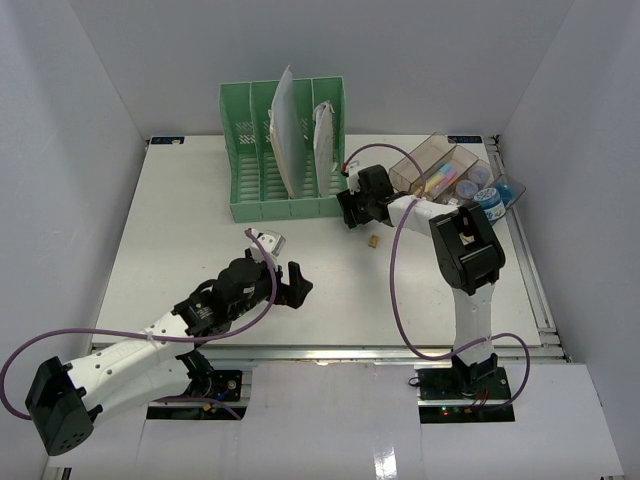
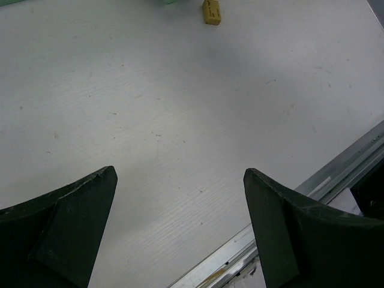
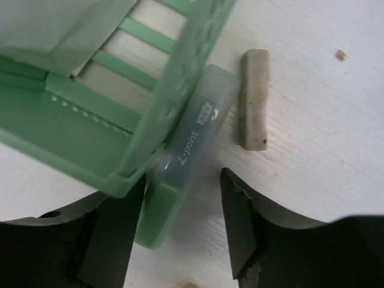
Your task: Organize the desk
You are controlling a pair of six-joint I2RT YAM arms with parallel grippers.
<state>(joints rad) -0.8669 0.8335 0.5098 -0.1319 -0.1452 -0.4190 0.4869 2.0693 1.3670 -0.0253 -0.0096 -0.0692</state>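
Left gripper (image 2: 180,173): jaws spread wide, holding nothing, hovering over bare desk (image 2: 180,90) near the front metal rail (image 2: 342,174). Both fingers (image 2: 66,228) cut off at the bottom of the wrist view. Small tan block (image 2: 211,12) well ahead, clipped by the top edge.

Right gripper (image 3: 183,180): jaws parted, straddling a translucent case (image 3: 192,135) with a green end, lying flat against the corner of the green file rack (image 3: 174,90). Rack-side finger touching or nearly touching the green end; cannot tell which. Gap visible on the other side, so no grip. Print on the case only partly legible. Beige stick (image 3: 255,99) just beside the case, apart from the fingers. Papers (image 3: 66,27) in the rack blurred and cropped. In the top view, right fingertips hidden under the wrist body.

Desk filling the middle of the top view, rack at the far edge, clear brown tray (image 1: 450,170) at the far right corner; tray contents too small to identify.
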